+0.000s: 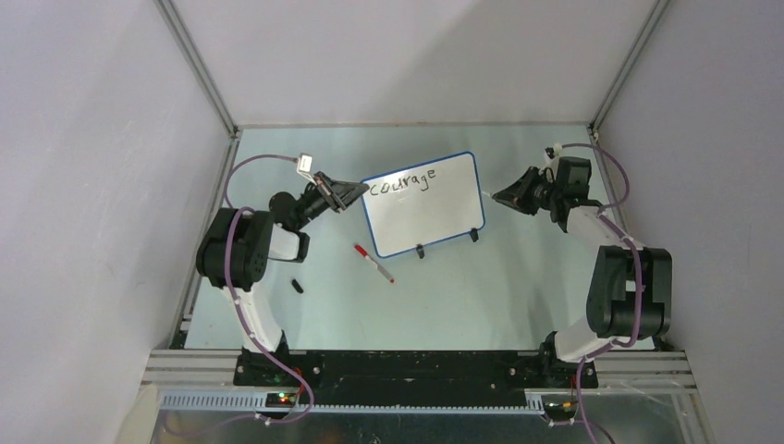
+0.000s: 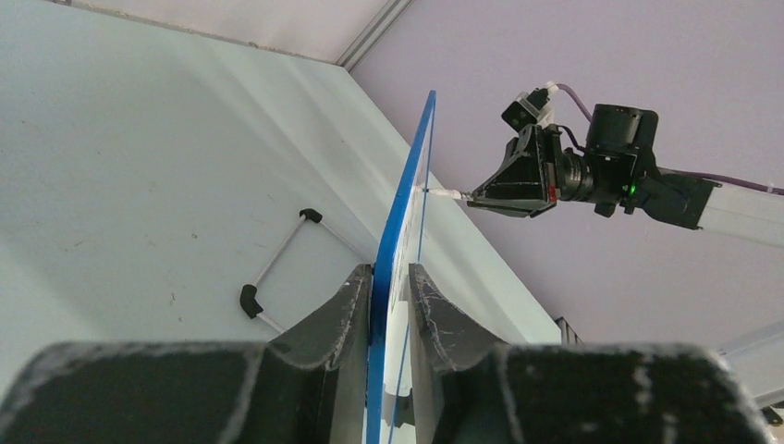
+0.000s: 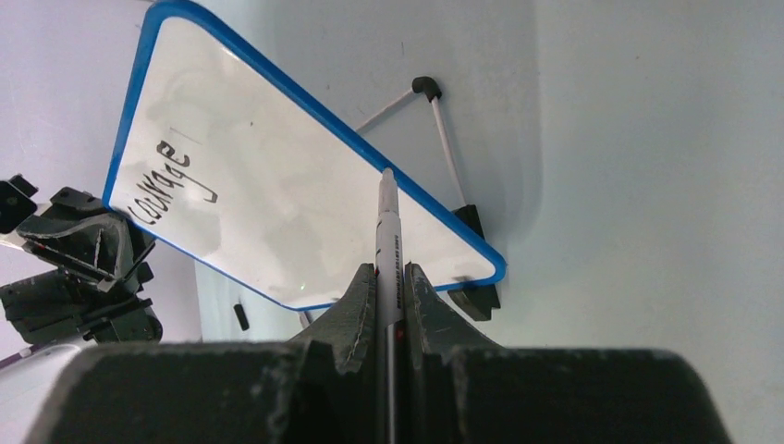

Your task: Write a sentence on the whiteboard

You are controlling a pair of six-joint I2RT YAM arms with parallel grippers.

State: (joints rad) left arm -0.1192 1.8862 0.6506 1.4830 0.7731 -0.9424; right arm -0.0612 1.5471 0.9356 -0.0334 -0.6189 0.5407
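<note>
The whiteboard (image 1: pixel 421 217) stands tilted on its black feet in the middle of the table, blue-rimmed. Only the word "courage" (image 1: pixel 400 182) of the sentence is on it, along the top. My left gripper (image 1: pixel 356 192) straddles the board's left edge. In the left wrist view the blue rim (image 2: pixel 402 203) runs between the two fingers of this gripper (image 2: pixel 390 270), which are not yet closed on it. My right gripper (image 3: pixel 390 268) is shut on a white marker (image 3: pixel 386 222). The marker's tip is at the board's right rim (image 3: pixel 421 199); whether it touches, I cannot tell.
A second marker with a red cap (image 1: pixel 373 263) lies on the table in front of the board. A small black cap (image 1: pixel 297 285) lies to its left. The board's wire stand (image 2: pixel 277 264) sticks out behind it. Enclosure walls and metal posts (image 1: pixel 199 69) ring the table.
</note>
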